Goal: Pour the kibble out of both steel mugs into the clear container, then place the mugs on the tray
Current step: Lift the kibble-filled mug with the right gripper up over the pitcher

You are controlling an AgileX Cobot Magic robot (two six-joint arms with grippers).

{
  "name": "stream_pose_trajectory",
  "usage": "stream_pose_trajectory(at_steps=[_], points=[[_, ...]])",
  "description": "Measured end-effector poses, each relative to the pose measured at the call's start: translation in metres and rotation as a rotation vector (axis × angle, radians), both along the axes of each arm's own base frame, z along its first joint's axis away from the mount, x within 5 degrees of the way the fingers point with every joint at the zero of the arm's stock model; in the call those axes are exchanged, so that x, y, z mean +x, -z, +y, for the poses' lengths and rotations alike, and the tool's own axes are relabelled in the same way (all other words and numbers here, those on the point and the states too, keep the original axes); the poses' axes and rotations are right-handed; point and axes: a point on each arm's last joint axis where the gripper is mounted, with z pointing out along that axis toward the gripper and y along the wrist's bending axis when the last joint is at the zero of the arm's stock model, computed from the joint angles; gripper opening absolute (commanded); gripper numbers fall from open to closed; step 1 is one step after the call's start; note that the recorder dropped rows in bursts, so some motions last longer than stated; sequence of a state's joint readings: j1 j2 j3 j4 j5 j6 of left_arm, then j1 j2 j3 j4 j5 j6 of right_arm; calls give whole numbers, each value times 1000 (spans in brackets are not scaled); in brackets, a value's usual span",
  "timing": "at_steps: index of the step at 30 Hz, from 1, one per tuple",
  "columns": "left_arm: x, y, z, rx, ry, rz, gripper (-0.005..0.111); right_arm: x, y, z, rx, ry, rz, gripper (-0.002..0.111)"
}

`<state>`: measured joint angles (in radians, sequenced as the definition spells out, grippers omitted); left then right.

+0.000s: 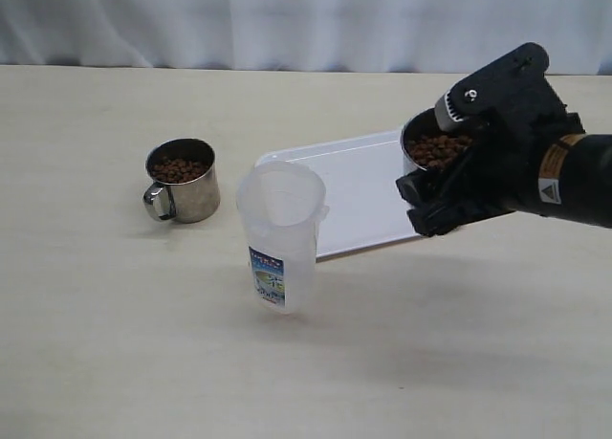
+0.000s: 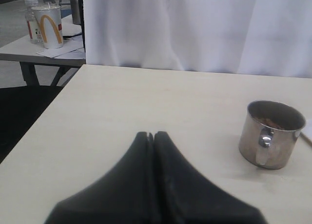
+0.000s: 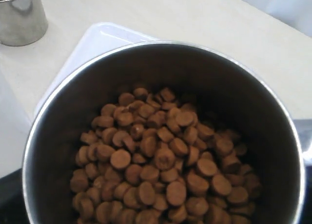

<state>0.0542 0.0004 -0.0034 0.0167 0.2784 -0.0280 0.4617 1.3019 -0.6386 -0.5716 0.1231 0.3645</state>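
One steel mug (image 1: 432, 131) full of kibble (image 1: 438, 150) is held up over the right part of the white tray (image 1: 354, 195), with my right gripper (image 1: 430, 176) shut on it. The right wrist view looks straight into this mug (image 3: 58, 102) at its brown pellets (image 3: 161, 160). The clear container (image 1: 280, 233) stands upright to the left of the held mug, in front of the tray's left end. The second steel mug (image 1: 182, 181) stands on the table at the left, also holding kibble. My left gripper (image 2: 152, 134) is shut on nothing, apart from that mug (image 2: 270, 136).
A white curtain (image 1: 287, 18) closes off the back of the table. In the left wrist view the table's side edge (image 2: 39, 121) drops to dark floor, and another table beyond carries a paper cup (image 2: 48, 24) and a bottle (image 2: 32, 19).
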Motion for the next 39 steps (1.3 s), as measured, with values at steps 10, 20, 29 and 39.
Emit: stream_pose_trajectory(at_steps=[10,20,29,39], points=[[0,0,0,0,0,0,0,13,-12,0,-46,37,-53,4],[0,0,0,0,0,0,0,16,-3,31,-199,-43,-27,4],[0,0,0,0,0,0,0,9,-21,54,-262,-72,-92,4],[0,0,0,0,0,0,0,14,-32,63,-271,-68,-130,4]])
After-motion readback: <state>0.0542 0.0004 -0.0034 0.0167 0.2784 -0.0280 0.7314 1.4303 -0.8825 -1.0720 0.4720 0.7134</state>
